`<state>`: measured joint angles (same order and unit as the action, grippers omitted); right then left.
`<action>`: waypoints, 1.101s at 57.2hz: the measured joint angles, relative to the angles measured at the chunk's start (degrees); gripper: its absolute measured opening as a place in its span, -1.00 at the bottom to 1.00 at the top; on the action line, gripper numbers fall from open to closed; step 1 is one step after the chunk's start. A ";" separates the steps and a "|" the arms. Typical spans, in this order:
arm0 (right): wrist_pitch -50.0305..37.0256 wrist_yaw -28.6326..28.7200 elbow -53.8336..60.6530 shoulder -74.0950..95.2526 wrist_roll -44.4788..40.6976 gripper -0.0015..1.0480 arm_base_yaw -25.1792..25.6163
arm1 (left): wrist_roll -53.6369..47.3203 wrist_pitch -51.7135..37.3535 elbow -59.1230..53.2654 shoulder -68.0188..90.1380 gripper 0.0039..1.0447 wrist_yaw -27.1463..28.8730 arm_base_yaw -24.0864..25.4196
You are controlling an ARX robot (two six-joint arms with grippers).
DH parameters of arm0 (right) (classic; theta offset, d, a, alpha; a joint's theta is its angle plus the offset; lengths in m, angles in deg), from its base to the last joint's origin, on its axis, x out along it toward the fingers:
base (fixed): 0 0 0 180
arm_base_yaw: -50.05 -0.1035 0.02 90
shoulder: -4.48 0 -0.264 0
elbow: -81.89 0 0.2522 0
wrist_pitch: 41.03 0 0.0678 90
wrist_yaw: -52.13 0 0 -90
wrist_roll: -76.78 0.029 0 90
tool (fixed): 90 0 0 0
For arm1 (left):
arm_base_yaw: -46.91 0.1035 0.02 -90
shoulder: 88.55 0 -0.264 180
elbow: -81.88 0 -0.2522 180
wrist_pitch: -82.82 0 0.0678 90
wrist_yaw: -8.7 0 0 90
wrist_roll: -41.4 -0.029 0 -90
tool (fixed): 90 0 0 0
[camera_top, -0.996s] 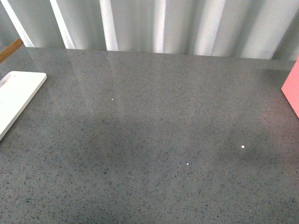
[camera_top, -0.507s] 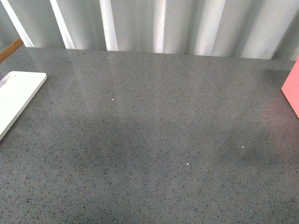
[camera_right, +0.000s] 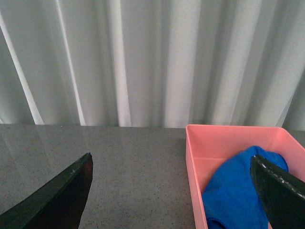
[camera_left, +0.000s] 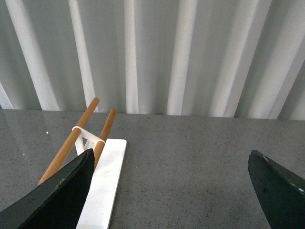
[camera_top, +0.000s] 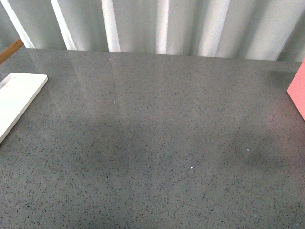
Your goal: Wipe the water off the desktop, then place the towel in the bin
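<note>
Evidently finished: the royal-blue ribbed towel (camera_right: 238, 191) lies bunched in the pink plastic bin (camera_right: 193, 157), at three o'clock on the speckled grey stone desktop (camera_top: 157, 119); the left gripper (camera_left: 171, 191) and right gripper (camera_right: 171, 191) both gape wide, holding nothing.

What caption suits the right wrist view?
Bright blue towel bunched inside the pink plastic bin, framed by the open right gripper.

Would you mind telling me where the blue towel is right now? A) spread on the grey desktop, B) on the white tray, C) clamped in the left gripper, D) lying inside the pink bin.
D: the right wrist view shows the towel bunched inside the pink bin, with the right gripper open and holding nothing.
</note>
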<state>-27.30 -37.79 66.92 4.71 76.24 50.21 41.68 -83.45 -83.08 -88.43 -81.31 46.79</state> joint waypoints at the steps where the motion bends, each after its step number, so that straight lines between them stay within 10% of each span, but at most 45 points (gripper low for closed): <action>1: 0.00 0.00 0.00 0.00 0.00 0.86 0.00 | 0.00 0.00 0.00 0.00 0.87 0.00 0.00; 63: 0.00 0.02 0.00 0.00 0.00 0.86 0.00 | -0.02 0.00 0.00 0.00 0.87 0.00 0.00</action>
<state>-27.30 -37.77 66.92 4.71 76.24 50.21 41.65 -83.45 -83.08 -88.43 -81.31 46.79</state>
